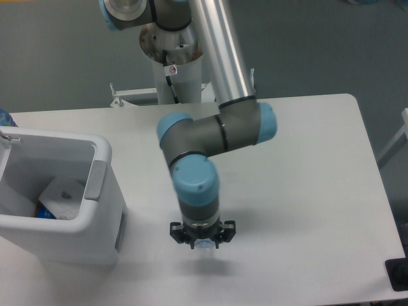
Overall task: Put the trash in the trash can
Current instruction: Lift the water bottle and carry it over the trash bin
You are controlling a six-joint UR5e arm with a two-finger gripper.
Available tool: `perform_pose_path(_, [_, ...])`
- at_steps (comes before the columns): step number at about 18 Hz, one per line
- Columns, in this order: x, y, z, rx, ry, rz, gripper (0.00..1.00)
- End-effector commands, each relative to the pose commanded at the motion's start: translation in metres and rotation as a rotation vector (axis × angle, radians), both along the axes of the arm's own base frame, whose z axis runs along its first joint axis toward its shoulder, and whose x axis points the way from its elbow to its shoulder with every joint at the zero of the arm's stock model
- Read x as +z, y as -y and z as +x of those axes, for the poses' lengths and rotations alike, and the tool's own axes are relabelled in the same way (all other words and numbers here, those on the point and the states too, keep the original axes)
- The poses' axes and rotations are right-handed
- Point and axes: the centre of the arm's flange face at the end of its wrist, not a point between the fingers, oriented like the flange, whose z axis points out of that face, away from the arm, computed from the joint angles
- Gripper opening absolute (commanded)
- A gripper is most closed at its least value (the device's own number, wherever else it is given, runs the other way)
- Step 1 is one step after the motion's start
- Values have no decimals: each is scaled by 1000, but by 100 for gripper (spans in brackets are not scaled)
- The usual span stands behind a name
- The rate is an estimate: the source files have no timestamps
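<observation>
The white trash can [95,191] stands at the left of the table. Inside it lie a blue-and-reddish piece that looks like the bottle's cap end [43,210] and a flat white piece [65,193]. My gripper [203,244] points straight down over the table's front middle, well right of the can. A small pale see-through piece, apparently a clear plastic bottle, shows right between the fingertips. The wrist hides most of the fingers, so I cannot tell whether they are closed on it.
The arm's base column [172,57] stands behind the table's far edge. A blue object [4,118] shows at the left edge behind the can. A dark object [399,275] sits off the table's front right corner.
</observation>
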Motion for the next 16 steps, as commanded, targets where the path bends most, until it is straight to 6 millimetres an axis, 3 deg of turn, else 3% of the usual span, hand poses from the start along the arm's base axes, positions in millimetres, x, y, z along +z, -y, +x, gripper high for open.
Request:
perform_pose_path(6, [91, 0, -18, 80, 3, 203, 41])
perform_pose_path(9, [142, 5, -11, 107, 16, 307, 41])
perform_pose_path(16, [215, 8, 3, 143, 31, 450, 41])
